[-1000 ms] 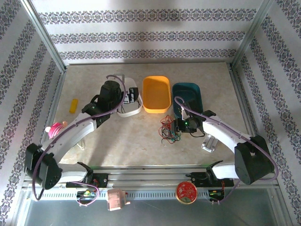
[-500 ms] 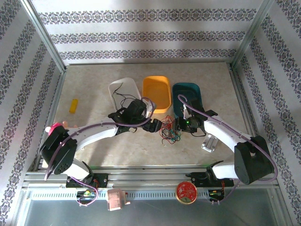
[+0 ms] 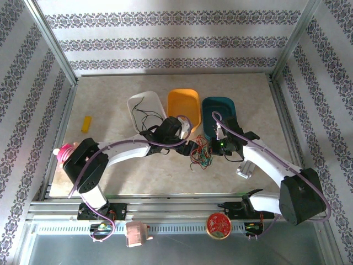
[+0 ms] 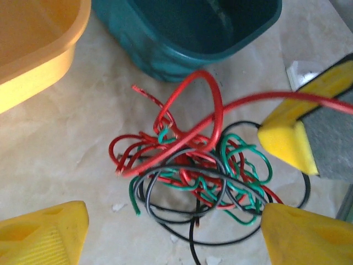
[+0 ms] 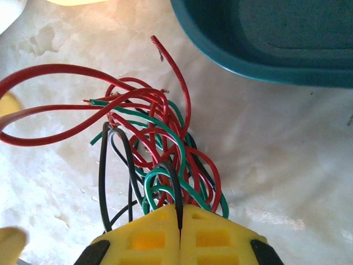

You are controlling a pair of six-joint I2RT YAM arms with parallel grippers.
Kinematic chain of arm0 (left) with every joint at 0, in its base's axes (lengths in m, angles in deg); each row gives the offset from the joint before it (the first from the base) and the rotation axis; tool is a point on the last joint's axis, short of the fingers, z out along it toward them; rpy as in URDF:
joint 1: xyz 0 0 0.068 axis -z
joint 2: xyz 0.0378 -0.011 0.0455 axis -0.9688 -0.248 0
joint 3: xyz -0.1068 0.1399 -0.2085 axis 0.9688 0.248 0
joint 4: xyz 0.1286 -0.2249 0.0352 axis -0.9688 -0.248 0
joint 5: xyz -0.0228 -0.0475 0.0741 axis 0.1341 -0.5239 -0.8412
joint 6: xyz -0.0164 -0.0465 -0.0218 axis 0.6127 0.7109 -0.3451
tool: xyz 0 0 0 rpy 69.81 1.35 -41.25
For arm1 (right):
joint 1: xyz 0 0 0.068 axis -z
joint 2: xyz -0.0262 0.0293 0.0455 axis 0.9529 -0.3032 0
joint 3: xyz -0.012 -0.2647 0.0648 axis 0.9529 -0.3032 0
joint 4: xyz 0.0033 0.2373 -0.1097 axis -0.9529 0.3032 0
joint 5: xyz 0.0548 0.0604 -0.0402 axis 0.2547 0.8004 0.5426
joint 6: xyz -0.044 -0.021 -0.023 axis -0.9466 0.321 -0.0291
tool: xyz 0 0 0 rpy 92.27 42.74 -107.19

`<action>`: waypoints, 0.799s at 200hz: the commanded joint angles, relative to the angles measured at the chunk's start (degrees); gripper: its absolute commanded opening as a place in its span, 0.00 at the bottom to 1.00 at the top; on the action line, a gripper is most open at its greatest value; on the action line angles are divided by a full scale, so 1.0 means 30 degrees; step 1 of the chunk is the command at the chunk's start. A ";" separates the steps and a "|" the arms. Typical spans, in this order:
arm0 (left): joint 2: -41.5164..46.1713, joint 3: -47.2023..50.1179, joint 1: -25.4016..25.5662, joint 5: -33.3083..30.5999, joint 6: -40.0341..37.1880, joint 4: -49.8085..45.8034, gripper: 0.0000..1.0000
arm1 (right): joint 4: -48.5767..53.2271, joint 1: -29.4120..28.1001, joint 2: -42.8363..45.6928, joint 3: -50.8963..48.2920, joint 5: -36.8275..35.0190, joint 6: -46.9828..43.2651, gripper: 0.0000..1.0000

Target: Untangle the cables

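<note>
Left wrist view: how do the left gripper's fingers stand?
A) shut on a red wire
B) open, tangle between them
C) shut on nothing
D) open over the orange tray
B: the yellow fingertips of the left gripper sit far apart at the bottom corners, the cables lying between them.

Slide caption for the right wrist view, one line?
Right gripper shut on a black strand of the tangled red, green and black cables, beside the teal bin.

The top external camera looks down from high behind the near edge of the table, far enough to take in the whole teal bin. Both wrist cameras hang low and close in front of that bin, facing it, and share its near wall and the cables before it.
</note>
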 commanded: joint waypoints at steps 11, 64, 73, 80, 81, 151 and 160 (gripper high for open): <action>-0.1572 -0.1024 0.0237 0.0507 0.0297 0.1873 0.81 | 0.0323 0.0208 0.0910 -0.0062 0.1572 -0.0240 0.00; -0.3451 -0.1520 0.0208 -0.0488 0.1163 0.2832 0.28 | 0.0144 0.0193 0.2987 0.0552 0.2865 0.0145 0.00; -0.3548 -0.1464 0.0179 -0.0772 0.1173 0.2677 0.17 | 0.0143 0.0217 0.3532 0.0789 0.2727 0.0209 0.00; -0.3548 -0.1300 0.0150 -0.0903 0.1202 0.2624 0.10 | 0.0143 0.0252 0.3984 0.0966 0.2515 0.0303 0.00; -0.3550 -0.1276 0.0135 -0.0935 0.1206 0.2616 0.09 | 0.0143 0.0256 0.4054 0.0995 0.2447 0.0302 0.00; -0.1990 0.1415 -0.0056 -0.2064 0.1327 0.2129 0.00 | -0.0527 0.0448 0.8549 0.3291 -0.2511 0.0254 0.00; -0.1801 0.1705 -0.0060 -0.2123 0.1297 0.2007 0.00 | -0.0611 0.0437 0.8752 0.3645 -0.2749 0.0115 0.00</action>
